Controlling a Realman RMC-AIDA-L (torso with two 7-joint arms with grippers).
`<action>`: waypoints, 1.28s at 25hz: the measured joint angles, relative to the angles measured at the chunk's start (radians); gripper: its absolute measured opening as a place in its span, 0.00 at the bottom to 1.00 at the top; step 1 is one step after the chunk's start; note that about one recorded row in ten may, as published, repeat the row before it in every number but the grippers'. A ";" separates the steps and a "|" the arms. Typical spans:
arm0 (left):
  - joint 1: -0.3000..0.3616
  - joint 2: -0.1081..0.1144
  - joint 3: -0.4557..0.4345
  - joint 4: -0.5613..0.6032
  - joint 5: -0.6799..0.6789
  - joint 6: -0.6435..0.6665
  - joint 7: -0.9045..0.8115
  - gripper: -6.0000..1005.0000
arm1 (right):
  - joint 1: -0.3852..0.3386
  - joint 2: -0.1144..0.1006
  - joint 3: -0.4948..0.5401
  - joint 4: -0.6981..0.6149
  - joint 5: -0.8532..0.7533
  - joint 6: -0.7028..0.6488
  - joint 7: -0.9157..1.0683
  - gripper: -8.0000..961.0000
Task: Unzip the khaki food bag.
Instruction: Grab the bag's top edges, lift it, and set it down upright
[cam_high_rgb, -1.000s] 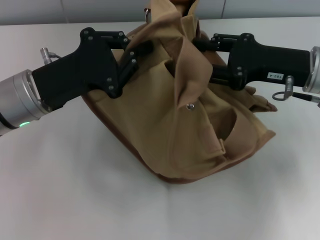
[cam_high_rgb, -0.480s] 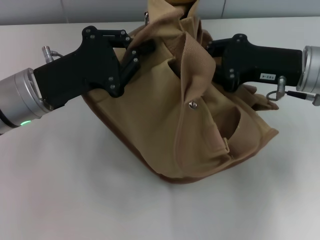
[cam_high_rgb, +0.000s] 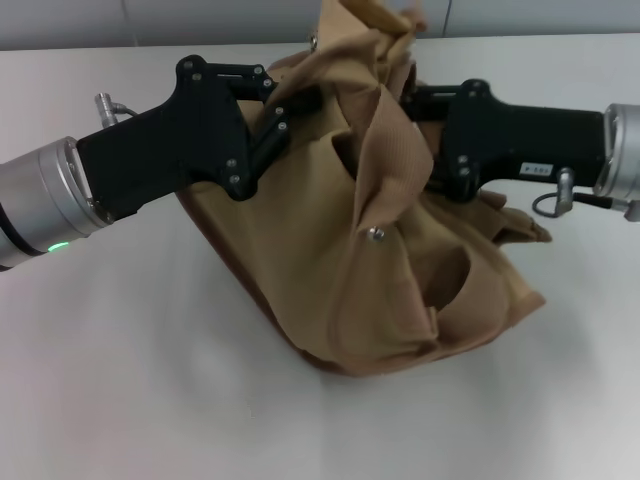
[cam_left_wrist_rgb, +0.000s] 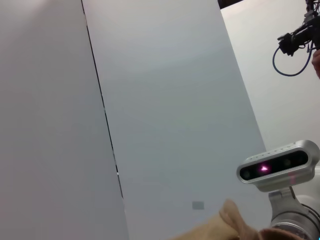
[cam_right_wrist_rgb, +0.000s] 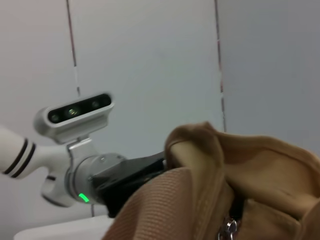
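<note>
The khaki food bag (cam_high_rgb: 300, 250) lies crumpled and tilted on the white table (cam_high_rgb: 120, 350), its flap snap (cam_high_rgb: 375, 233) facing me. My left gripper (cam_high_rgb: 305, 100) is shut on the fabric at the bag's upper left edge. My right gripper (cam_high_rgb: 412, 100) reaches into the folds at the bag's top right, its tip hidden behind a webbing handle (cam_high_rgb: 395, 150). The right wrist view shows the bag's top fabric (cam_right_wrist_rgb: 270, 170) and a small metal zipper pull (cam_right_wrist_rgb: 228, 227) hanging below a fold. The left wrist view shows only a scrap of the tan fabric (cam_left_wrist_rgb: 235, 220).
A grey panelled wall (cam_high_rgb: 200, 20) runs behind the table's far edge. The left arm's wrist camera (cam_right_wrist_rgb: 75, 117) shows in the right wrist view, and the right arm's wrist camera (cam_left_wrist_rgb: 277, 165) shows in the left wrist view.
Both grippers moved slightly toward each other. The bag's top bunched up and shifted right, and the snap and lower right corner dropped a little.
</note>
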 joint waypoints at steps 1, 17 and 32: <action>0.000 0.000 0.000 0.000 0.000 0.000 0.000 0.08 | 0.000 0.000 0.000 0.000 0.000 0.000 0.000 0.39; -0.003 0.000 0.001 -0.003 0.000 0.017 0.002 0.08 | -0.003 0.005 -0.106 -0.013 0.071 0.061 0.001 0.58; -0.001 0.000 -0.005 -0.003 0.000 0.016 0.002 0.09 | -0.026 0.000 -0.100 -0.016 0.069 0.075 0.006 0.06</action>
